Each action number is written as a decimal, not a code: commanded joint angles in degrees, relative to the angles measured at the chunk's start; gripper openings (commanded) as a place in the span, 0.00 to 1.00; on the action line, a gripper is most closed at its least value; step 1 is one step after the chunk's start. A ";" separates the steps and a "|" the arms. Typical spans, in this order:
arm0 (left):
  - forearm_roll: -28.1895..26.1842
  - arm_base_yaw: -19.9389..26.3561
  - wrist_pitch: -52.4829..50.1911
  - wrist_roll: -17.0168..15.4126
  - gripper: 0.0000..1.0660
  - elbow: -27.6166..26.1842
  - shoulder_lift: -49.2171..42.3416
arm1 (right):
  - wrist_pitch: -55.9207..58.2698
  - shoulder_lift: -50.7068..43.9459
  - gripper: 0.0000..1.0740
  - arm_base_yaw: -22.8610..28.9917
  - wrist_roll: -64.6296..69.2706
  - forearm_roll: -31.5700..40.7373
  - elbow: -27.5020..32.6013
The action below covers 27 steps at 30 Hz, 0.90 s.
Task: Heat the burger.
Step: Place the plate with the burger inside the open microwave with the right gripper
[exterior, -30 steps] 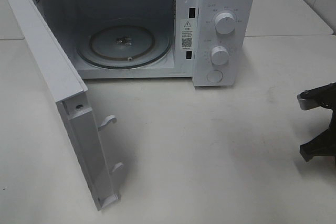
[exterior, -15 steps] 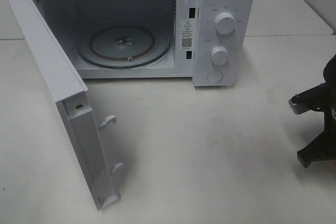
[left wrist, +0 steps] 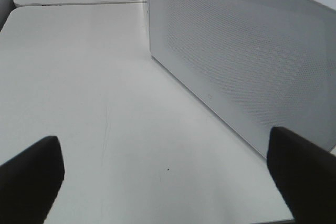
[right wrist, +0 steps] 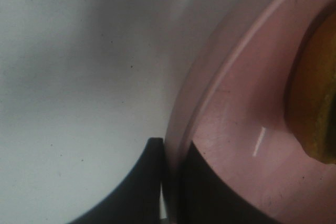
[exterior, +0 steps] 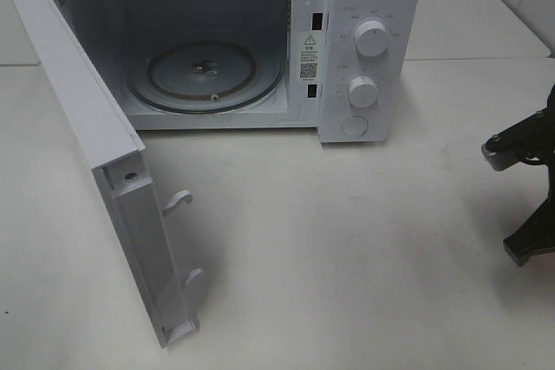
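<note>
The burger (right wrist: 315,103) shows only in the right wrist view, as a golden-brown edge of bun sitting on a round pink plate (right wrist: 236,129). My right gripper (right wrist: 168,156) is shut on the plate's rim, one dark finger on each side of it. In the exterior high view only part of the right arm (exterior: 529,188) appears at the right edge; burger and plate are out of that view. My left gripper (left wrist: 168,177) is open with nothing between its fingers (left wrist: 31,182), over the table beside the microwave's open door (left wrist: 247,51).
A white microwave (exterior: 368,41) stands at the back of the table. Its door (exterior: 95,153) is swung wide open toward the front left. The glass turntable (exterior: 206,71) inside carries nothing. Two knobs and a button are on its right panel.
The right arm has shifted slightly at the right edge of the exterior view, left and then back. The microwave and its door have not moved.
</note>
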 commanded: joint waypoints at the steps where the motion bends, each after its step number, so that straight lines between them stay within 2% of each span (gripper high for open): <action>1: -0.29 -0.06 -0.11 -0.17 0.94 0.11 -1.03 | 3.32 -2.01 0.00 1.89 0.34 -2.86 -0.34; 12: -0.29 -0.06 -0.11 -0.17 0.94 0.11 -1.03 | 6.02 -7.16 0.00 10.31 -1.32 -2.86 -0.34; 27: -0.29 -0.06 -0.11 -0.17 0.94 0.11 -1.03 | 8.31 -7.79 0.00 23.09 -3.44 -2.92 -0.34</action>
